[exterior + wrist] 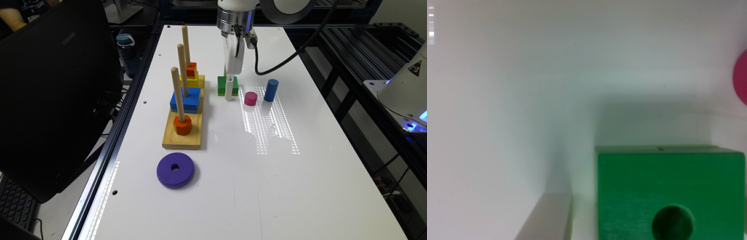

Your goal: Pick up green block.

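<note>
The green block [228, 85] is a flat dark-green square with a lighter bottom layer, lying on the white table [233, 183] to the exterior view's right of the wooden peg stand. My gripper [228, 89] is lowered straight down over it, and one white finger stands against the side of the block that faces the exterior camera. In the wrist view the green block [637, 195] shows its round centre hole. One pale finger [547, 217] stands just beside the block's edge with a thin gap between them. The gripper is open around the block.
A wooden peg stand [184, 131] carries a blue square block [186, 99], yellow and orange pieces. A pink cylinder [250, 98] and a blue cylinder [271, 90] stand close to the green block. A purple disc [175, 170] lies nearer. A black laptop [50, 93] borders the table.
</note>
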Robot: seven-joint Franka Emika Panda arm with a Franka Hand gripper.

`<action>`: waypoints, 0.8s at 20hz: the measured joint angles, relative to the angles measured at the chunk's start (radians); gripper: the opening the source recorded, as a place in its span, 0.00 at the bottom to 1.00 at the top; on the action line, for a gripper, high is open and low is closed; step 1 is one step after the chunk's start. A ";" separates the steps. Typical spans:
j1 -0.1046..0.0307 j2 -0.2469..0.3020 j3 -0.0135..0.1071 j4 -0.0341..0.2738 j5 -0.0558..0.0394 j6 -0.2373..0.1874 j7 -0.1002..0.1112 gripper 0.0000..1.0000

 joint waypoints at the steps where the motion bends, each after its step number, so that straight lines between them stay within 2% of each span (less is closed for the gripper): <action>1: 0.000 0.002 0.000 0.004 0.0000 0.000 0.000 1.00; 6: 0.001 0.019 0.000 0.030 -0.0006 -0.001 0.000 1.00; 16: 0.001 0.020 0.000 0.031 -0.0006 -0.001 0.000 1.00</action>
